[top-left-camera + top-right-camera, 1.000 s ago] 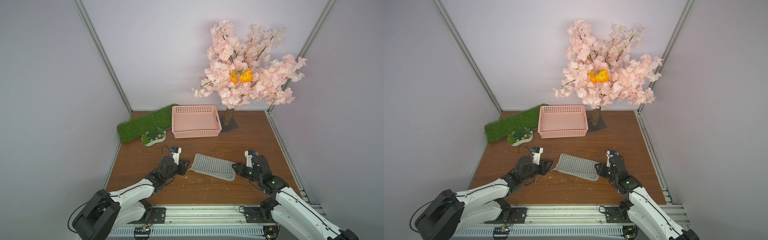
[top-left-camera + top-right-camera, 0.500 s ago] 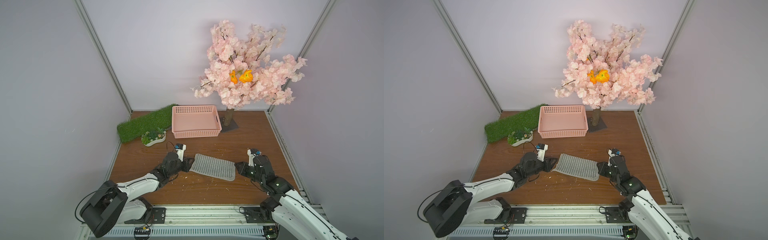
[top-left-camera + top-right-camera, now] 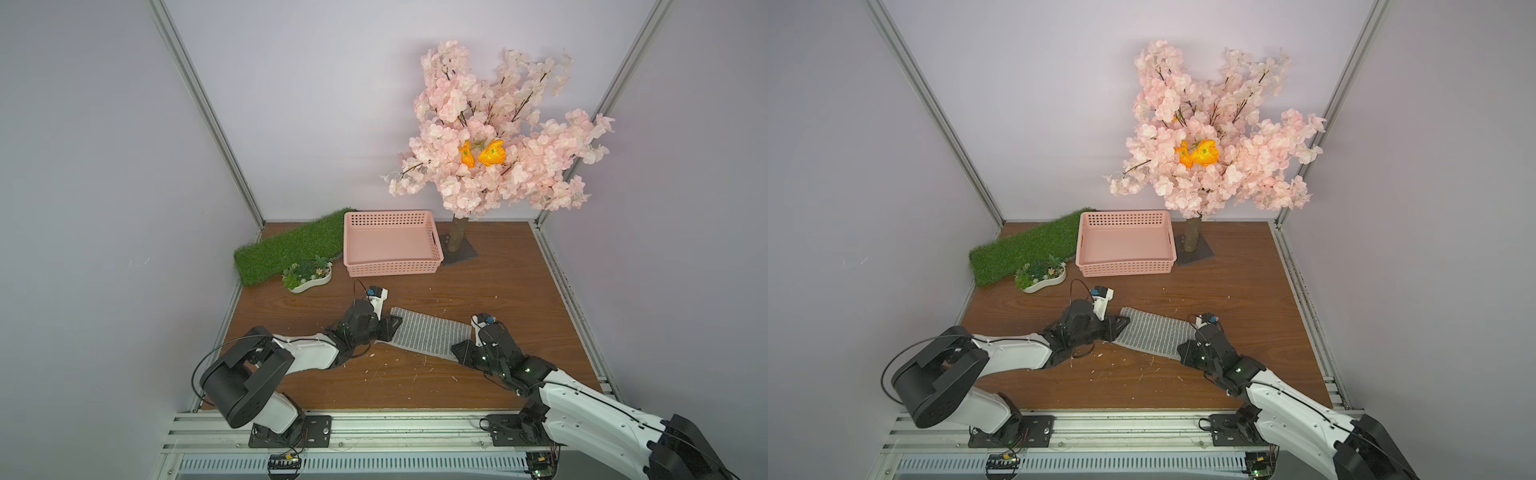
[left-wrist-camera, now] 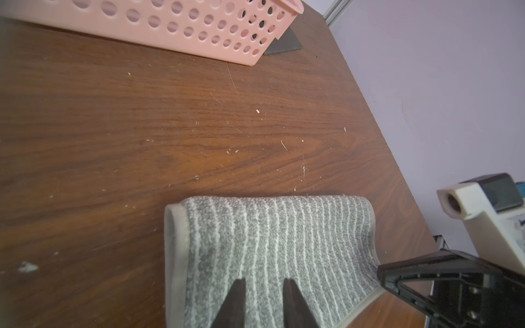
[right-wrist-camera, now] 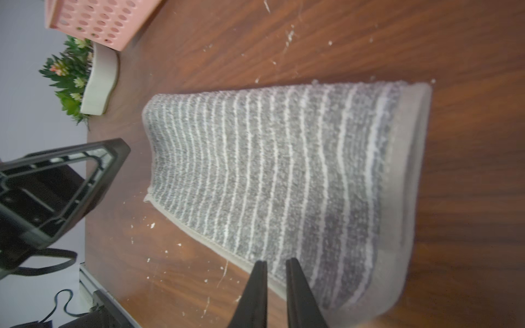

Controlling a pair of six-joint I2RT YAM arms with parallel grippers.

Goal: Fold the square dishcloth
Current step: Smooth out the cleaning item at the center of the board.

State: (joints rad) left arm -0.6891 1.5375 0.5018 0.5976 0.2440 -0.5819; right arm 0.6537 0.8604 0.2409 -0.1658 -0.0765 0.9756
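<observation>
Though already doubled into a narrow strip, the cloth (image 3: 430,334) lies flat mid-table in both top views, so I judge one fold done and a crosswise fold still left. The left gripper (image 3: 392,326) sits at one short end, the right gripper (image 3: 461,349) at the other. The basket (image 3: 390,270), planter (image 3: 307,276), grass mat (image 3: 291,245) and tree (image 3: 498,145) stand well behind; nothing blocks.

Left wrist view: jaws narrowly apart over the stripes, with the rounded fold edge facing the basket.

Right wrist view: jaws nearly together at the hem; whether they pinch it, I cannot tell.
</observation>
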